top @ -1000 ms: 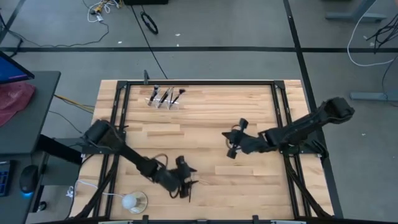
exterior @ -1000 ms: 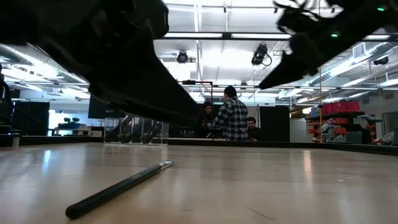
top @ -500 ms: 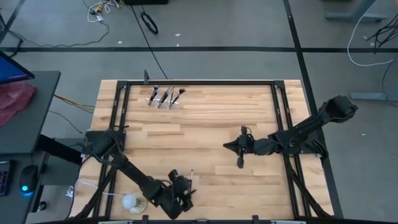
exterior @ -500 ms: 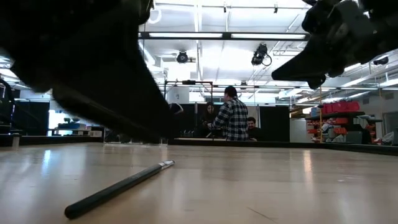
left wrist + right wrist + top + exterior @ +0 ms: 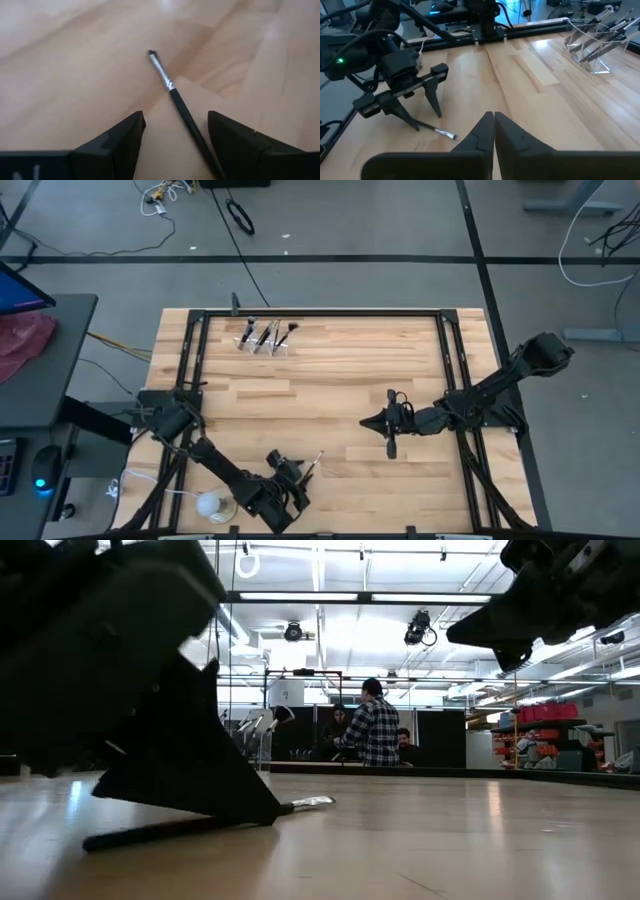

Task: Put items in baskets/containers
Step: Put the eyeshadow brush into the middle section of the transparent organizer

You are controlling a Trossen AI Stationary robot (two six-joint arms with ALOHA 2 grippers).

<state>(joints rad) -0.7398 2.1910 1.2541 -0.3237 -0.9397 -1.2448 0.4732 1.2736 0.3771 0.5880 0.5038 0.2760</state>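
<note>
The makeup brush (image 5: 172,95) lies flat on the wood near the table's front edge, and my left gripper (image 5: 175,142), which half a second ago stood beside it, now straddles its handle with fingers spread wide. That puts the grasp within reach, I judge, before carrying it to the clear holder (image 5: 262,340) at the far edge, where other brushes already stand. My right gripper (image 5: 494,127) hangs pinched together over mid-table.

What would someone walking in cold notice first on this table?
Probably the left hand, fingers spread, standing over a lone thin brush on the wood at the table's near edge. Next, the right hand, fingers closed and empty, hovering mid-table. Last, a clear holder at the far left corner with a few brushes already in it.
</note>
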